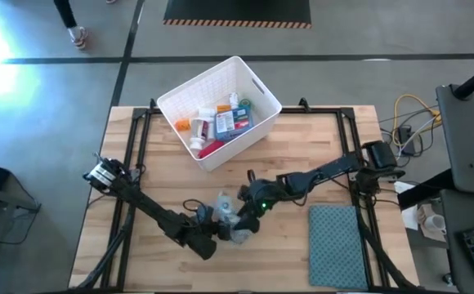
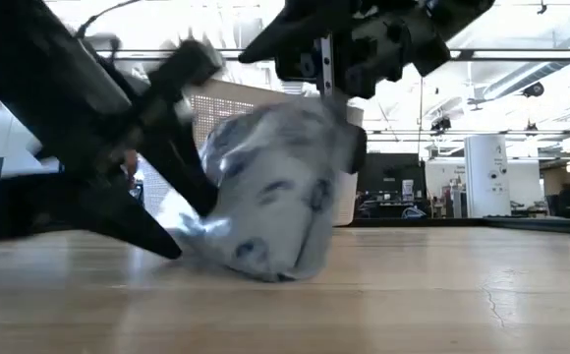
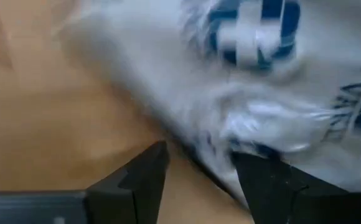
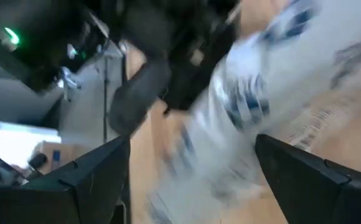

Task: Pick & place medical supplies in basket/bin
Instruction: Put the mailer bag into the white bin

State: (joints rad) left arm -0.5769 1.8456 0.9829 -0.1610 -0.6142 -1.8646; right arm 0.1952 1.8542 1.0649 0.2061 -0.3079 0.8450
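Observation:
The grey patterned pack is held up on edge in the middle of the table's near half. In the low view the pack bulges upward and rests on its lower edge. My left gripper comes at it low from the left, part shut. My right gripper stands over the pack from the right, open wide, with the pack showing between and beyond its fingers. The white perforated bin stands at the far edge and holds orange vials, a red tube, boxes and white bottles. My left gripper has one finger against the pack's near edge, coming low and slanting from the table's left; the other finger is on the pack's other side. The pack's lower edge rests on the table. My right gripper: I cannot tell whether its fingers touch the pack.
A teal-grey cloth mat lies at the near right corner. Bare wood stretches between the pack and the bin. Black frame rails run along the table's left and right sides. A person's foot shows on the floor beyond the table.

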